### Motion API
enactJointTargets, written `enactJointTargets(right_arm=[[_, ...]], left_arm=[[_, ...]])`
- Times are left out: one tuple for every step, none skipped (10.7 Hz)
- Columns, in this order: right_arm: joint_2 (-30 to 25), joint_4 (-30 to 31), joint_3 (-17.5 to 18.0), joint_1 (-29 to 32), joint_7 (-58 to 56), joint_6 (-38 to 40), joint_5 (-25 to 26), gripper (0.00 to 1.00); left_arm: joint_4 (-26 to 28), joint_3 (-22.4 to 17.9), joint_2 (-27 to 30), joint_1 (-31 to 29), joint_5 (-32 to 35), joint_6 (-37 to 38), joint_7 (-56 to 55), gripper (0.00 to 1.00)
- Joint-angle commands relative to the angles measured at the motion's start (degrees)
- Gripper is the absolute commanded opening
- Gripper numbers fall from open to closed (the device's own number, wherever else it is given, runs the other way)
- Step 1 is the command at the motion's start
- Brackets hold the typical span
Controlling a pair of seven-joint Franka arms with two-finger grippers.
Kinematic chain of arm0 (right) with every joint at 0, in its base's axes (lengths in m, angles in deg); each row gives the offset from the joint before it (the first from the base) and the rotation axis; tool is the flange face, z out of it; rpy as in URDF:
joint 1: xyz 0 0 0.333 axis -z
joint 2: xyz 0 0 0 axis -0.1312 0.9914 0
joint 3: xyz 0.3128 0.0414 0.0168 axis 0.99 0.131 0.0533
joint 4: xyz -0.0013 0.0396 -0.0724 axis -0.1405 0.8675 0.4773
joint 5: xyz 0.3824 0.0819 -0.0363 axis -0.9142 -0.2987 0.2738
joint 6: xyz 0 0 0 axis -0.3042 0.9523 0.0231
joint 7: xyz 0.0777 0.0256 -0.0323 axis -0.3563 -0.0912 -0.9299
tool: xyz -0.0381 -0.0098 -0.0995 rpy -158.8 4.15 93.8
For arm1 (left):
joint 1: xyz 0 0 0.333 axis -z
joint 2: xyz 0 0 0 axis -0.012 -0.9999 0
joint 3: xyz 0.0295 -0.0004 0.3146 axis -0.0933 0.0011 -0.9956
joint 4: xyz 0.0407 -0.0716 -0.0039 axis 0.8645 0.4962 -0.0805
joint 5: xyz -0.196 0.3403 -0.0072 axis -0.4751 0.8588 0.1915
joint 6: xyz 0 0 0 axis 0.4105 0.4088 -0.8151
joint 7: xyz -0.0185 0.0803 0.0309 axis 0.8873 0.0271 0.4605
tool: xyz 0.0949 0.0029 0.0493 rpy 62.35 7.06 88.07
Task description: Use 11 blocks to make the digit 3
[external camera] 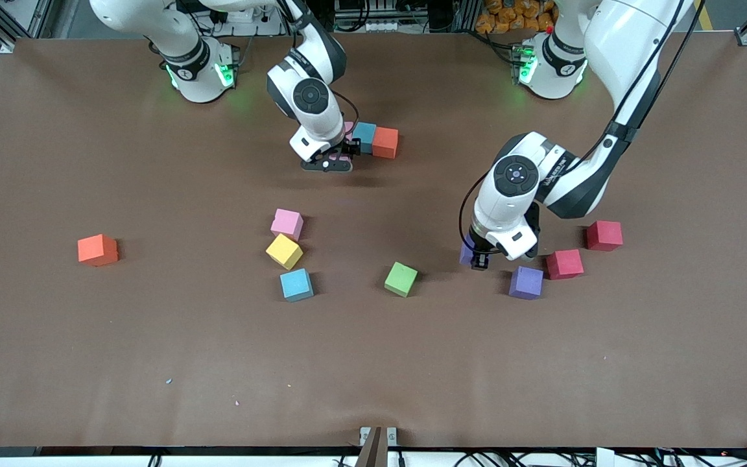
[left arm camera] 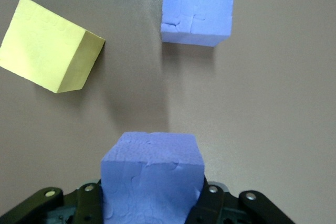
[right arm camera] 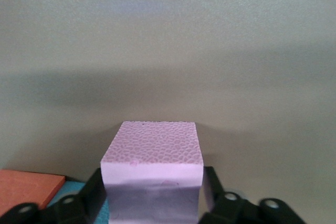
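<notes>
The start of the 3 is a short row of blocks far from the front camera, near the right arm's base: a pink block [right arm camera: 151, 153], a blue block [external camera: 364, 136] and an orange block [external camera: 385, 143], side by side and touching. The pink one is at the end of the row toward the right arm's end of the table. The right claw [external camera: 338, 157] is down around this pink block, and it is opening to let go of the block. The left claw [external camera: 479, 258] is clamped on a purple block [left arm camera: 152, 174], low over the table [external camera: 153, 357] and nearer the front camera than the row. A second purple block [external camera: 526, 282] lies just beside it, toward the left arm's end. Two red cubes [external camera: 565, 264] [external camera: 604, 235] lie near that purple block, a bit farther from the camera. A green block [external camera: 401, 279] sits alone on the left claw's other flank, toward the right arm's end. Farther that way are three loose blocks close together: a second pink block [external camera: 286, 224], a yellow block [external camera: 284, 251] touching it, and a second blue block [external camera: 296, 285] nearest the camera. A lone orange block [external camera: 98, 250] sits well apart near the right arm's end of the table.
</notes>
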Motion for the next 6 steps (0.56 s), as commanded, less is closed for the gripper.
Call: enactJointTargets(right_arm=[[0.2, -0.9, -0.2, -1.0, 2.2, -0.1, 0.8, 1.0], [-0.4, -1.1, -0.2, -0.8, 2.2, 0.5, 0.8, 1.0], [-1.3, -1.7, -0.3, -0.5, 1.9, 0.6, 0.9, 1.0], [-1.9, -2.8, -0.4, -0.2, 1.5, 0.8, 1.1, 1.0], [-2.1, -4.6, -0.5, 0.5, 1.3, 2.3, 1.2, 1.0], [-2.1, -7.4, -0.8, 1.2, 1.2, 6.2, 2.4, 1.0]], left_arm=[[-1.1, 0.0, -0.2, 0.0, -1.4, 1.2, 0.8, 0.0], [-1.1, 0.0, -0.2, 0.0, -1.4, 1.2, 0.8, 0.0], [-1.1, 0.1, -0.2, -0.2, -1.4, 1.2, 0.8, 0.0], [-1.1, 0.0, -0.2, -0.3, -1.4, 1.2, 0.9, 0.0], [-1.1, 0.0, -0.2, -0.4, -1.4, 1.2, 0.9, 0.0], [-1.2, 0.0, -0.2, -0.4, -1.4, 1.2, 0.8, 0.0]])
